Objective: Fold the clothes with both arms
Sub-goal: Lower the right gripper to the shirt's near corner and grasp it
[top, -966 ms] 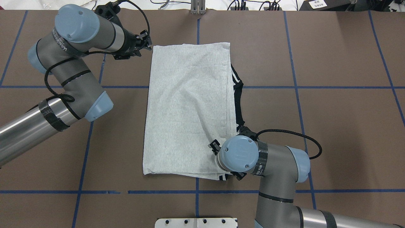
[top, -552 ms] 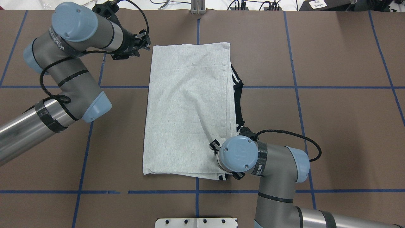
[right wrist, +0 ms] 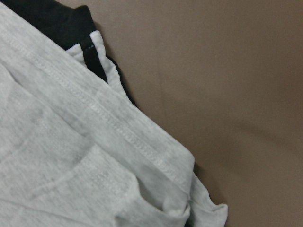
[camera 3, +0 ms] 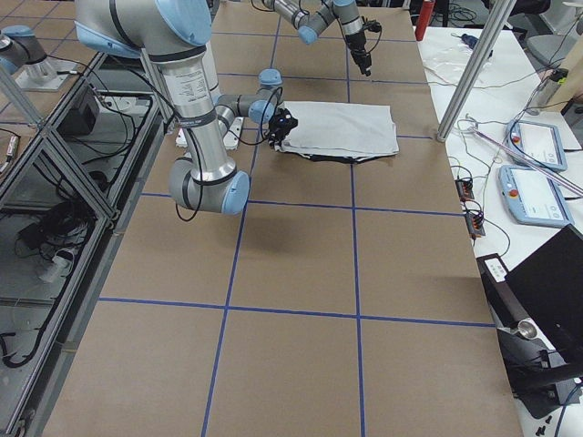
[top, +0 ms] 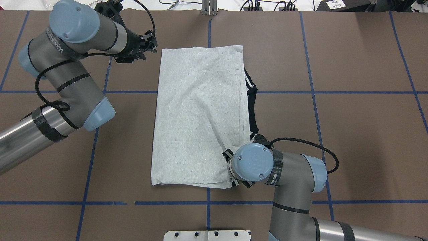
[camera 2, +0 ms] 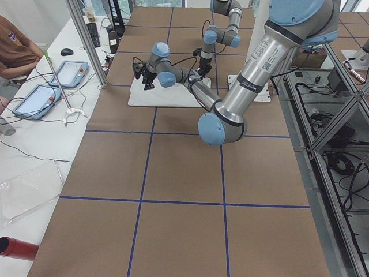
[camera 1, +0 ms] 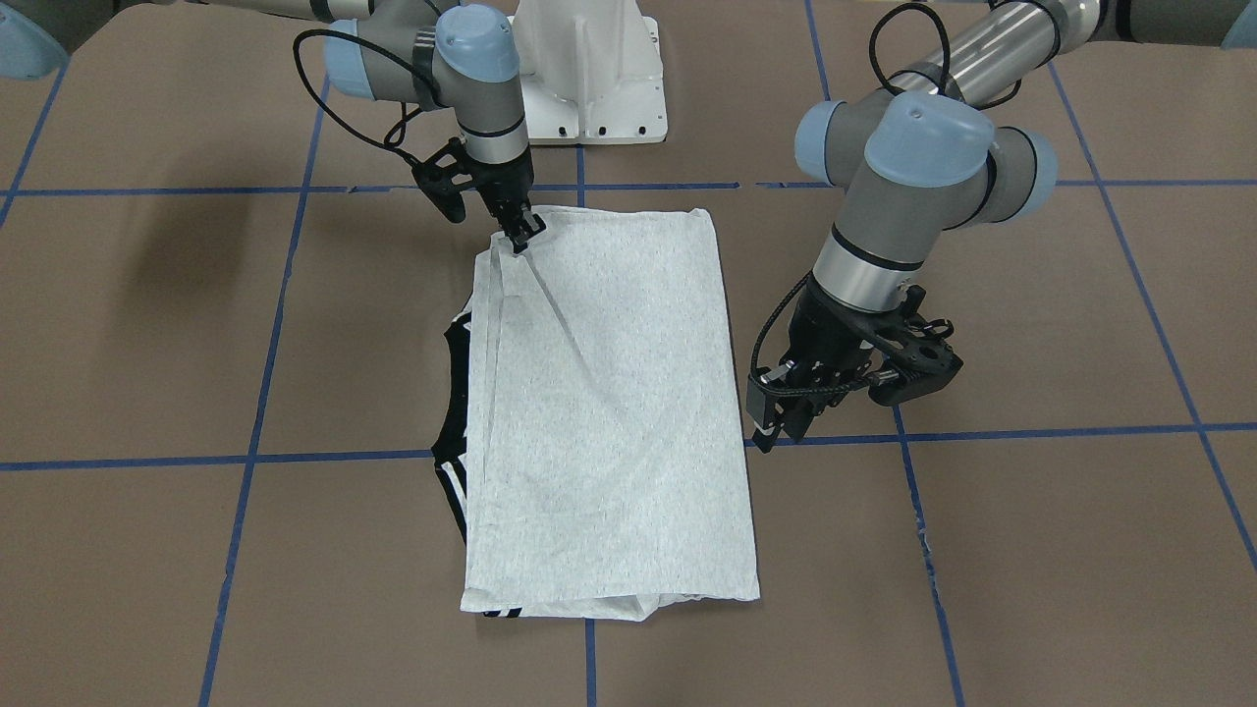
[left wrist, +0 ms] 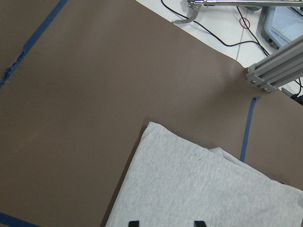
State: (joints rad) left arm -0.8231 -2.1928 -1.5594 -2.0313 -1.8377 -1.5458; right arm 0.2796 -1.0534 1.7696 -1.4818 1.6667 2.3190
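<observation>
Little is legible from my console. White lettering runs along the grey link of the left arm (top: 57, 45), apparently a maker's name, but I can't read the letters with certainty. The right arm (top: 294, 174) wears a black band (top: 275, 167) with small white characters, and its blue cap (top: 251, 162) bears an embossed mark; neither is readable. The print on a white label (top: 336, 4) beyond the table's far edge is illegible.

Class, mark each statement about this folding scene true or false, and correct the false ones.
1. The T-shirt lies folded into a long rectangle on the table. True.
2. The left pincer grips the T-shirt. False: it hangs open beside the cloth, off it.
3. The right pincer sits at a corner of the T-shirt. True.
4. The black trim is fully hidden. False: it shows along one long edge.
</observation>
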